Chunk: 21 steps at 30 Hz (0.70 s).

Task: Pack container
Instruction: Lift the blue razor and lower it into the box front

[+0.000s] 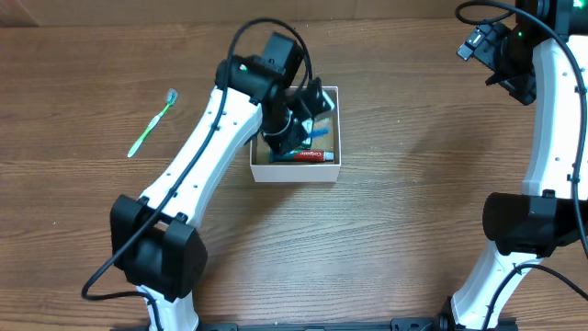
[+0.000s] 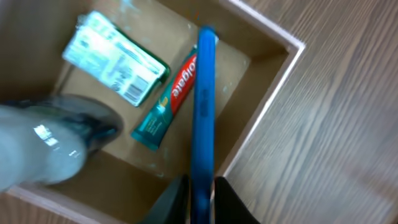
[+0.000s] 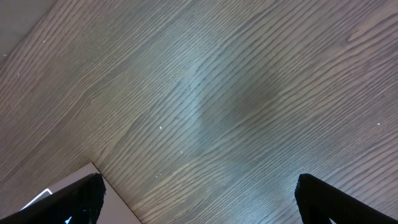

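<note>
The container (image 1: 333, 170) is a white box with a brown floor at the table's middle; it also shows in the left wrist view (image 2: 273, 93). Inside lie a red and teal toothpaste tube (image 2: 171, 99), a green-and-white soap packet (image 2: 115, 59) and a pale clear bottle (image 2: 43, 149). My left gripper (image 2: 201, 199) is shut on a blue toothbrush (image 2: 204, 106) and holds it over the box, near its right wall. In the overhead view the left gripper (image 1: 296, 115) is over the box. My right gripper (image 3: 199, 199) is open and empty above bare table at the far right.
A green toothbrush (image 1: 152, 122) lies on the wooden table left of the box. The white box's corner (image 3: 56, 190) shows at the bottom left of the right wrist view.
</note>
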### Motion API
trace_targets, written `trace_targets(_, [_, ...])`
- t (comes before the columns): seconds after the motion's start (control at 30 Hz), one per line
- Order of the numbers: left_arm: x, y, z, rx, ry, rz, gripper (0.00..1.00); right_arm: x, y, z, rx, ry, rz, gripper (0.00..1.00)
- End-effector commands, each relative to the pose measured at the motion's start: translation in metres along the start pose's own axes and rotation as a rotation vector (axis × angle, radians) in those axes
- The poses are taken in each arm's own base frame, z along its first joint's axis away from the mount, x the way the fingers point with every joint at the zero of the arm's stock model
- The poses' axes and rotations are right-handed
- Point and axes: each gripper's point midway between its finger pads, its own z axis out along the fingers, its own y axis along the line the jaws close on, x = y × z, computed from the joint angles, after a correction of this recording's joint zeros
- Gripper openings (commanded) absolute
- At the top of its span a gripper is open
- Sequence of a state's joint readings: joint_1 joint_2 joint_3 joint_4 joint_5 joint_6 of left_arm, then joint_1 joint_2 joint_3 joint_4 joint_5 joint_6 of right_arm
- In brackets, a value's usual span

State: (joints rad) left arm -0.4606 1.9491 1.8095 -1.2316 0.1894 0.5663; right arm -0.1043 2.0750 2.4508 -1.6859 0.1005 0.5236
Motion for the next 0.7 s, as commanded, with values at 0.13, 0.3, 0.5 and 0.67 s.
trace_targets(0.13, [0.027, -0.008, 0.056, 0.069, 0.055, 0.074, 0.24, -0.003, 0.0, -0.005, -0.011, -0.017, 0.004, 1.0])
trace_targets(0.3, [0.039, -0.01, 0.077, 0.074, 0.064, 0.063, 0.24, -0.003, 0.0, -0.005, -0.011, -0.017, 0.004, 1.0])
trace_targets(0.5, [0.029, -0.005, 0.071, 0.056, 0.039, 0.038, 0.24, -0.003, 0.0, -0.005, -0.011, -0.017, 0.004, 1.0])
trace_targets(0.67, [0.001, 0.005, 0.045, 0.011, -0.028, 0.015, 0.29, -0.003, 0.0, -0.005, -0.011, -0.017, 0.004, 1.0])
